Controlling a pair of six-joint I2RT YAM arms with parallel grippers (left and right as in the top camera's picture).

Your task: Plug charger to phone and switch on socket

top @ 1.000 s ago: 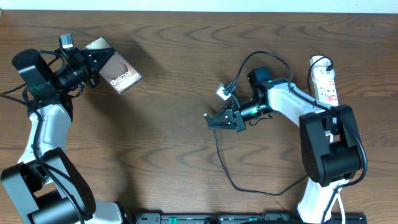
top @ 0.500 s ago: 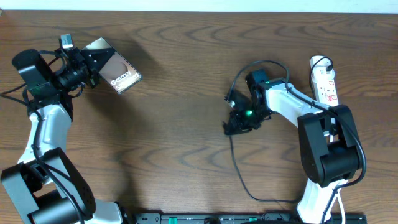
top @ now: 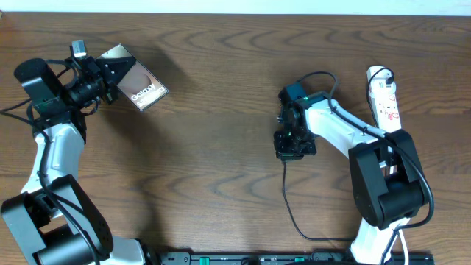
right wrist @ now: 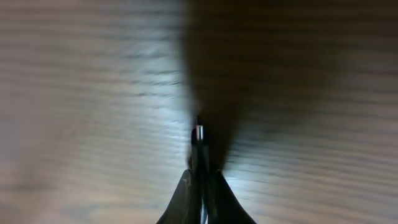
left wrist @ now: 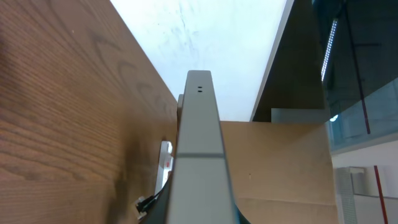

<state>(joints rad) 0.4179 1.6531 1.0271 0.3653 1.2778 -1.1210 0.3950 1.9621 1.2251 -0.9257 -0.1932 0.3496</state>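
- Swinging round within the last second, the right gripper (top: pixel 294 144) is now pointed down at the tabletop (top: pixel 213 154); alignment with the phone (top: pixel 143 87) is judged lost.
- The charger (right wrist: pixel 199 134) is pinched by its tip in those narrow jaws, protruding just beyond.
- The phone is held in the left gripper's (top: pixel 110 76) jaws, far left corner.

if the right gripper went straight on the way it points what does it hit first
The wooden table: the right gripper points down at it, shut on the charger, whose plug tip would likely touch first. Nothing else shows ahead, though blur hides the gap.
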